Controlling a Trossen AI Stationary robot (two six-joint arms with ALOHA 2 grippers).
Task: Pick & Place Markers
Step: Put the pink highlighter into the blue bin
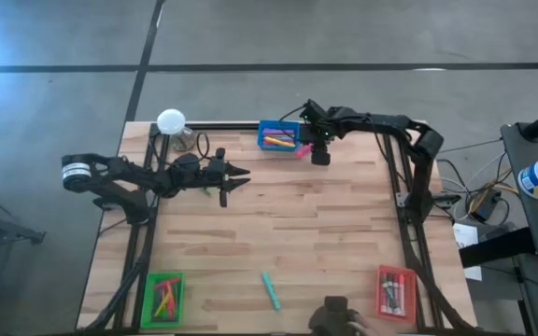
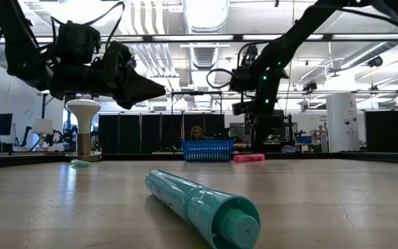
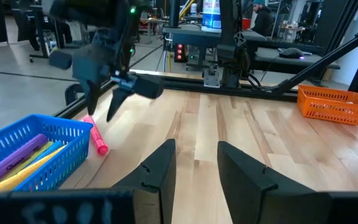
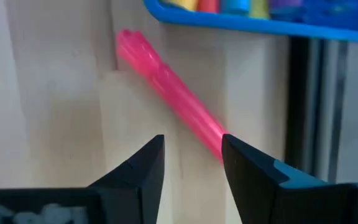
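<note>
Right gripper | jaws spread above pink marker beside blue tray | left gripper | jaws spread, mid-tabletop

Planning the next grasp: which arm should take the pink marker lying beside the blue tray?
Right. Its end effector hovers open directly over the pink stick-shaped marker beside the blue plastic mesh tray. The left end effector hangs empty farther off, over bare table.
</note>
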